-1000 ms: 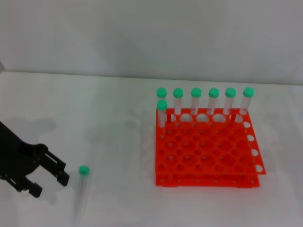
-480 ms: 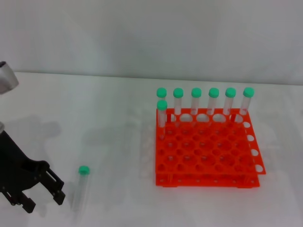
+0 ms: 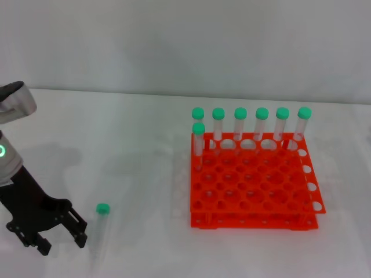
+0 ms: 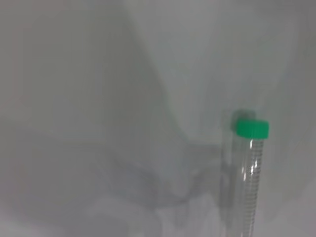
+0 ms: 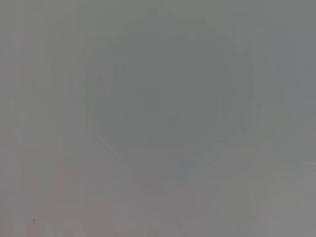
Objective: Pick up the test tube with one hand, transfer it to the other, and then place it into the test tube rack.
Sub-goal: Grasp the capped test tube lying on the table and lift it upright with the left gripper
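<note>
A clear test tube (image 3: pixel 100 230) with a green cap lies flat on the white table at the front left; the left wrist view shows the same test tube (image 4: pixel 249 173) with its cap pointing away. My left gripper (image 3: pixel 62 238) stands open just to the left of the tube, not touching it. The orange-red test tube rack (image 3: pixel 253 184) sits to the right, with several green-capped tubes (image 3: pixel 251 123) upright along its far row and one at its left edge. My right gripper is out of view.
White tabletop stretches between the lying tube and the rack. The right wrist view shows only a blank grey surface.
My left arm has swung in from the left edge, and its open gripper has dropped toward the table's front and turned beside the lying tube. The tube and rack have not moved.
</note>
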`<act>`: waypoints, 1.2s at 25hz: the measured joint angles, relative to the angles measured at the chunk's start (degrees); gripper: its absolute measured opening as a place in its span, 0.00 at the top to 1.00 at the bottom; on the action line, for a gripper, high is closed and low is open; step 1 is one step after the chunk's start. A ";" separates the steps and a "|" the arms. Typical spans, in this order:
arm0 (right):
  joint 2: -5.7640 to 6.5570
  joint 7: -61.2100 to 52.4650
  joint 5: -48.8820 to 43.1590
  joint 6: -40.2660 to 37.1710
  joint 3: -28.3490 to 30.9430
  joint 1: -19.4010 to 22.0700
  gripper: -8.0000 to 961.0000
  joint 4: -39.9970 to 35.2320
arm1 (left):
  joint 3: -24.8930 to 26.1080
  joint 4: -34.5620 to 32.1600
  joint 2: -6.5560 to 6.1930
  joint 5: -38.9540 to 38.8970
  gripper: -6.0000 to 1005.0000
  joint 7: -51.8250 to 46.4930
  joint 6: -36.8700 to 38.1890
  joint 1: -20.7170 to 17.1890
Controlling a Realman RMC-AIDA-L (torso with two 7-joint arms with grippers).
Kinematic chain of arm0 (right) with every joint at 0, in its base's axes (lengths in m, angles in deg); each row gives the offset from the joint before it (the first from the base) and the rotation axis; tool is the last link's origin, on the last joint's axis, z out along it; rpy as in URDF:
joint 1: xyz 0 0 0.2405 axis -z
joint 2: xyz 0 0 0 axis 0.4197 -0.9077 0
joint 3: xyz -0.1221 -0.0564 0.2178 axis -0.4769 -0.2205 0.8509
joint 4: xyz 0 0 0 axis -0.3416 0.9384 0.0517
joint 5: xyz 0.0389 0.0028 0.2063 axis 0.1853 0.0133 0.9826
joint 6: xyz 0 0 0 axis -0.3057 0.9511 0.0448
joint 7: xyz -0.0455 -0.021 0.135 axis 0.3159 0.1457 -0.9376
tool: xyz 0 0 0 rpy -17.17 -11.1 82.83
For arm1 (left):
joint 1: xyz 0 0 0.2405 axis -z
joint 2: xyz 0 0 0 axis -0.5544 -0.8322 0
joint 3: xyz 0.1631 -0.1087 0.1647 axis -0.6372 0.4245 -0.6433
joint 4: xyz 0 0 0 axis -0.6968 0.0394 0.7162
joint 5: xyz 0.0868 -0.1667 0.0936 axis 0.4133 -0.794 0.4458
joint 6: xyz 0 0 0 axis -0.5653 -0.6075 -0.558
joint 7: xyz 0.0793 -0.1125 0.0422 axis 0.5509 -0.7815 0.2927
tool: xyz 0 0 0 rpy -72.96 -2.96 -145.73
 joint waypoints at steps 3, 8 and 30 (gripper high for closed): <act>0.00 -0.07 -0.05 -0.01 -0.06 0.00 0.09 0.06 | 0.00 0.45 0.76 0.03 0.28 0.08 -1.33 0.47; 0.00 -0.09 -0.22 -0.11 -0.09 -0.09 0.09 0.10 | -1.69 2.89 1.46 0.08 0.28 0.11 -2.82 2.00; 0.00 0.32 0.03 -0.43 -0.08 -0.79 0.09 -0.30 | -4.45 8.00 4.33 0.28 0.30 0.09 -9.13 4.98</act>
